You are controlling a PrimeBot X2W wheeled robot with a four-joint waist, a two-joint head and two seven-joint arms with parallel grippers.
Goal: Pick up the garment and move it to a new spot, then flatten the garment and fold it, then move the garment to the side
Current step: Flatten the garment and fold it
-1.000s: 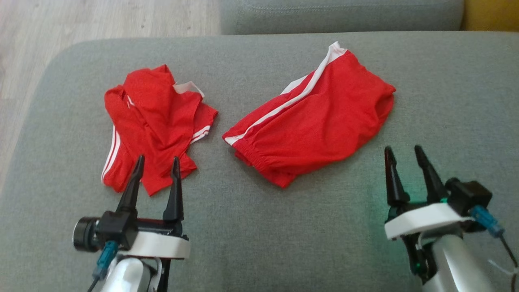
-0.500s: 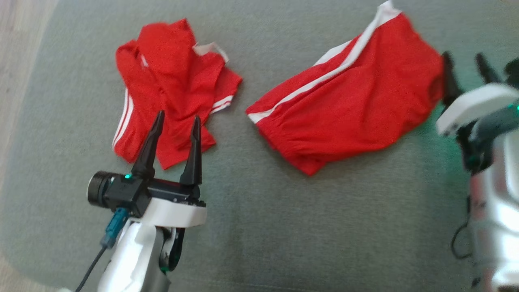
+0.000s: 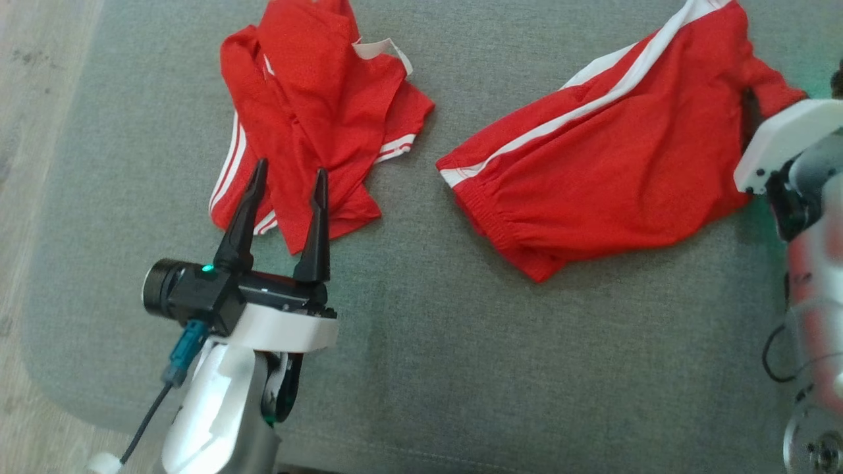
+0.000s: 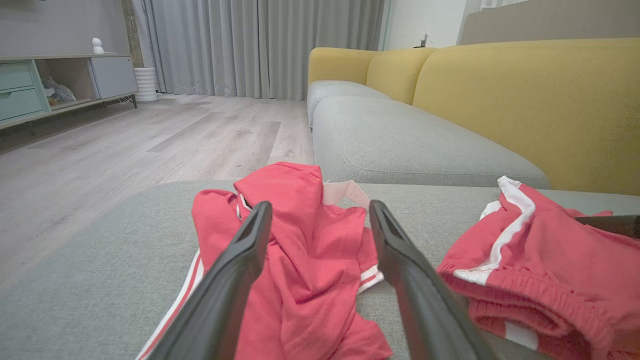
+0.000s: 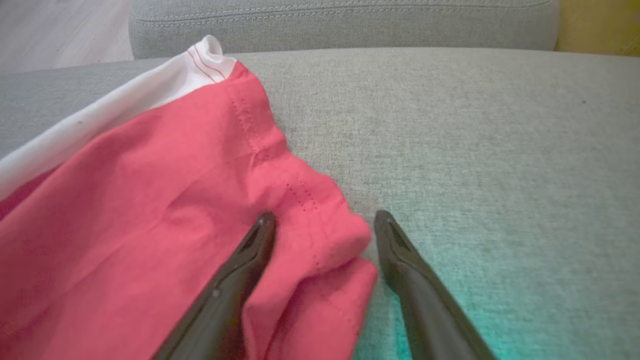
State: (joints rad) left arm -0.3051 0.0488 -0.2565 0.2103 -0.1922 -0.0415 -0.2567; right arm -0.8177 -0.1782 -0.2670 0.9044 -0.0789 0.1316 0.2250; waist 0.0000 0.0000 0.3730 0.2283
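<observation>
A head view looks down on a wide grey cushion. A strip of wooden floor runs past the cushion's left edge.

On the left part of the cushion, the left gripper points away from the robot. Its two dark fingers are spread wide and hold nothing. Their tips sit over the near edge of a crumpled red top with white stripes, which lies heaped toward the cushion's far left. Whether the tips touch the cloth cannot be told. This arm seems to be waiting rather than working.

On the right half of the cushion lie the red shorts, roughly flat, with a white side stripe running diagonally and the elastic waistband facing the cushion's middle. These appear to be the garment to move.

At the cushion's right side, the right gripper has its jaws apart and set low against the cushion. A bunched fold of the shorts' hem sits between the fingers. This placement looks chosen so that closing would pinch the edge for lifting. The grasp is not yet made.
</observation>
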